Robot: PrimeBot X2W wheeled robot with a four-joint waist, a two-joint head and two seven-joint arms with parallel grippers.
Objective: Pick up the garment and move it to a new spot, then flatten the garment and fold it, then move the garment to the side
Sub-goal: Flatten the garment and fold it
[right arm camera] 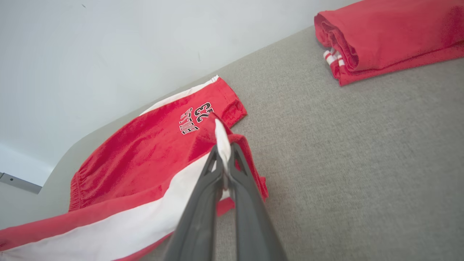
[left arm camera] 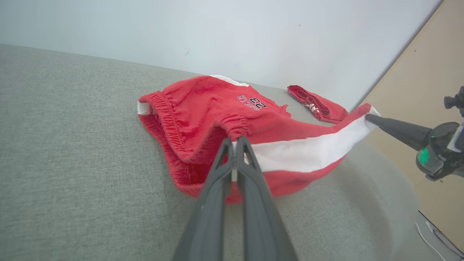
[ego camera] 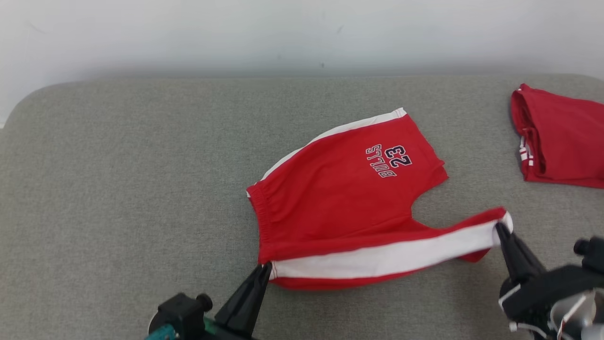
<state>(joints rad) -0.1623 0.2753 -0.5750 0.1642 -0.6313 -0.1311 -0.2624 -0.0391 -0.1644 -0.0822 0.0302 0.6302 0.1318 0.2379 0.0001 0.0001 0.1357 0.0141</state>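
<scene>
Red shorts (ego camera: 339, 198) with a white side stripe lie mid-way across the grey cloth table (ego camera: 118, 189), far leg flat, near edge lifted taut. The left gripper (ego camera: 266, 270) is clamped on the waistband corner, the right gripper (ego camera: 499, 230) pinched on the hem. I'd carry both ends over together at equal height so the fold lands square. Steer clear of the folded red garment (ego camera: 561, 137) far right.

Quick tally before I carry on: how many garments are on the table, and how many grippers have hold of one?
Red shorts, spread out: 1
Red folded garment, far right: 1
Grippers shut on the shorts: 2 (left gripper at the waistband, right gripper at the leg hem)
Total: 2 garments, 2 grippers
</scene>
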